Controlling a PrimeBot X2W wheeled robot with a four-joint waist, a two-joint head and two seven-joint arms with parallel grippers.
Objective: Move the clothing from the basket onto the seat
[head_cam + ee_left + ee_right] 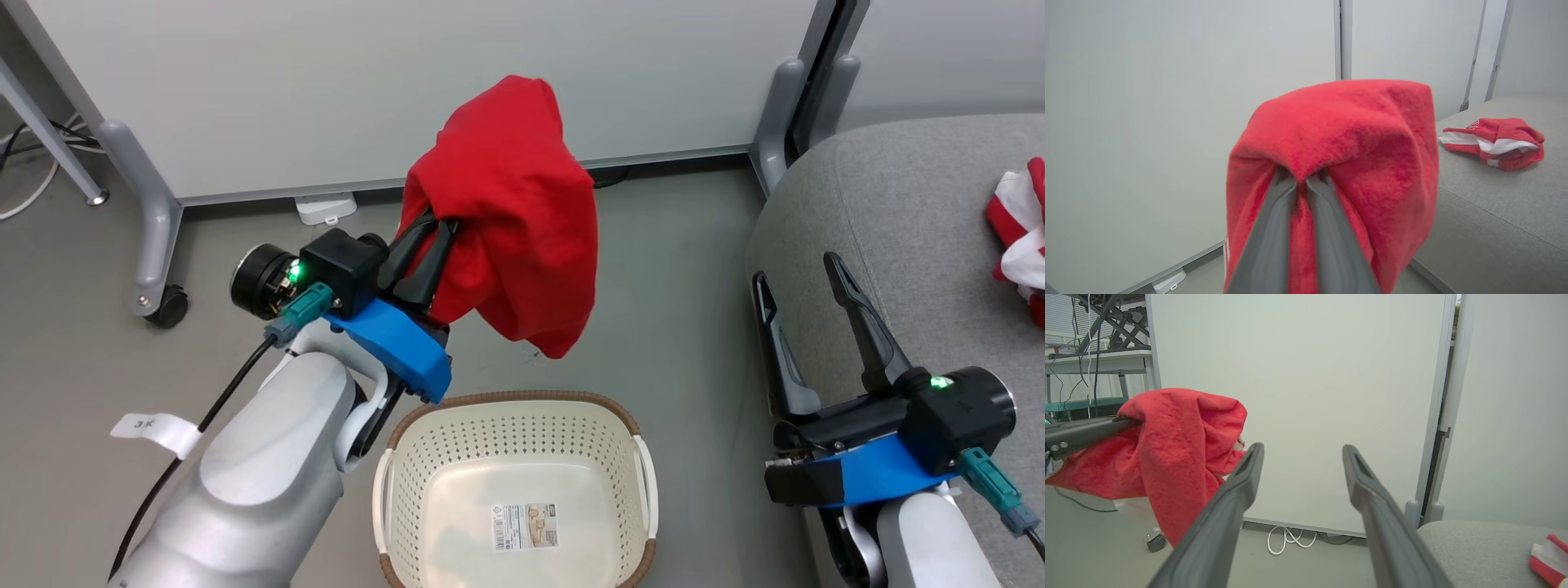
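Nearest the head camera, the left forearm (269, 474) is extending forward over the floor (686, 327). The left gripper (445, 227) is clamping the plain red shirt (514, 204); its two dark fingers are standing almost together, pinching a fold of fabric between them. The shirt is hanging in the air above and just beyond the basket (514, 402), and it is touching neither the basket nor the seat (898, 220). The basket is standing on the grey floor between the two arms, with its bottom and barcode sticker (525, 527) showing in full. The right gripper (798, 273) is hovering at the near left edge of the seat, its fingers spread wide and gripping nothing. The red-and-white garment (1020, 229) is lying crumpled on the seat, well apart from both grippers. A pale partition panel (408, 82) on castered feet is standing behind the shirt.
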